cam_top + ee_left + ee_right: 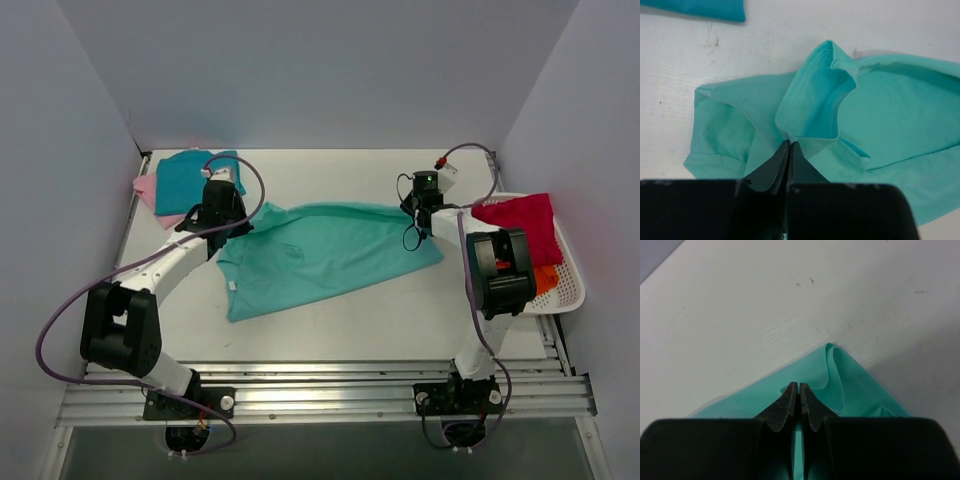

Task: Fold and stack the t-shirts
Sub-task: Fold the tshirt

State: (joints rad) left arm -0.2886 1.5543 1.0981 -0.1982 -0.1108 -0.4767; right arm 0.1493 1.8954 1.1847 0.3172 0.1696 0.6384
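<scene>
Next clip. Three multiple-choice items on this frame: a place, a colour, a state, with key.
1. The crimson tee lies: A) in the basket B) at the far left corner C) at the near edge.
2. The tee under the teal tee is: A) orange B) pink C) white.
3. The left end effector and right end effector are: A) both open B) both shut on the mint tee C) both shut on nothing.
Key: 1 A, red cloth lies in the basket; 2 B, the pink tee peeks out beneath; 3 B, both wrist views show closed jaws pinching mint cloth.
</scene>
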